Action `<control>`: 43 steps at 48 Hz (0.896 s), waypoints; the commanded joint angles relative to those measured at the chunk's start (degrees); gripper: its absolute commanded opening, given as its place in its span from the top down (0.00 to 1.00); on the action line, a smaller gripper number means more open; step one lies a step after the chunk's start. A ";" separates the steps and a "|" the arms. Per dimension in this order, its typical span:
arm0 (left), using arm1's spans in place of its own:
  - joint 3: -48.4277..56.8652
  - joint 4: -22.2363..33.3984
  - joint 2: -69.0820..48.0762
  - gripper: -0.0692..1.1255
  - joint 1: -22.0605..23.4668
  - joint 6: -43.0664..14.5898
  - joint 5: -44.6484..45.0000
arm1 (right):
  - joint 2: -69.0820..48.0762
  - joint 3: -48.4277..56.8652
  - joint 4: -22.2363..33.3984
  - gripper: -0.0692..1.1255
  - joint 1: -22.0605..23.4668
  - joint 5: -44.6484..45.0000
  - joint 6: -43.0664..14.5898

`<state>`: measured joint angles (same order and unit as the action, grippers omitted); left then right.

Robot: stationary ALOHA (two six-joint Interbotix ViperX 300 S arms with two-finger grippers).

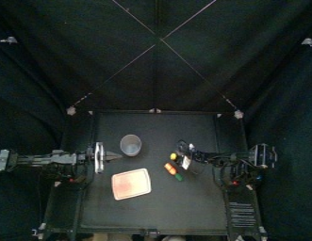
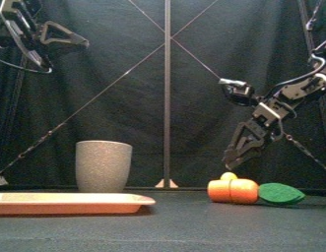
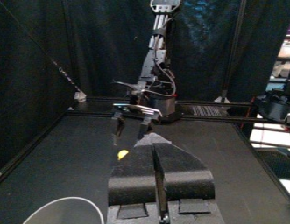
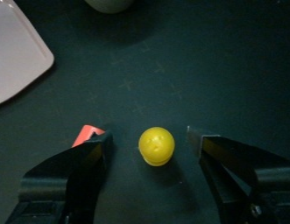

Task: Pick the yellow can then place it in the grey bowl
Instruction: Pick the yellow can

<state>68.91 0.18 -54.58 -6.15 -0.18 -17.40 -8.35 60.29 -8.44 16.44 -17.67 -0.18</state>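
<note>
At the far left, high over the table's left edge: the left black claw (image 3: 159,156), jaws pressed together, gripping nothing. To the right of this claw and toward the back, standing upright: a tall grey speckled cup (image 2: 103,165), well apart from both claws. Also to the right of the left claw, but nearer to the front, lying flat: a flat pink tray (image 1: 130,184). Further right, just in front of the right claw and a little to its left, lying on the table: an orange toy food (image 2: 233,190) of short blocks, with a flat green leaf (image 2: 281,194) at its end. In the right wrist view, shows only as a red-orange corner just beside one jaw.

Directly below the right black claw (image 4: 148,140), between its two jaws: a small yellow rounded toy (image 4: 157,146), the task's can, resting on the black table (image 4: 171,70), near the orange toy and far from the grey cup. Jaws of the right claw spread wide, one on each side of the yellow toy, with a gap on both sides and no contact. Height of the jaw tips over the table: cannot tell.
</note>
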 commanded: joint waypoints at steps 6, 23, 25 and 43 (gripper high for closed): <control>0.62 0.00 0.18 0.94 -1.23 0.00 -0.53 | 4.92 -3.08 -0.18 0.11 1.76 -0.44 -0.09; 0.97 0.00 0.18 0.94 -1.32 0.00 -0.53 | 7.47 -3.69 -0.88 0.14 2.99 0.62 -0.26; 0.97 0.00 0.18 0.94 -1.32 0.00 -0.62 | 7.47 -3.69 -0.97 0.16 3.08 0.88 -0.35; 1.49 0.00 0.18 0.94 -1.41 -0.09 -0.53 | 7.65 -4.75 -0.53 0.37 2.81 1.05 -0.97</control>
<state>71.19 0.18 -54.58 -7.38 -0.18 -17.49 0.26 56.78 -9.05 19.16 -16.44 -1.05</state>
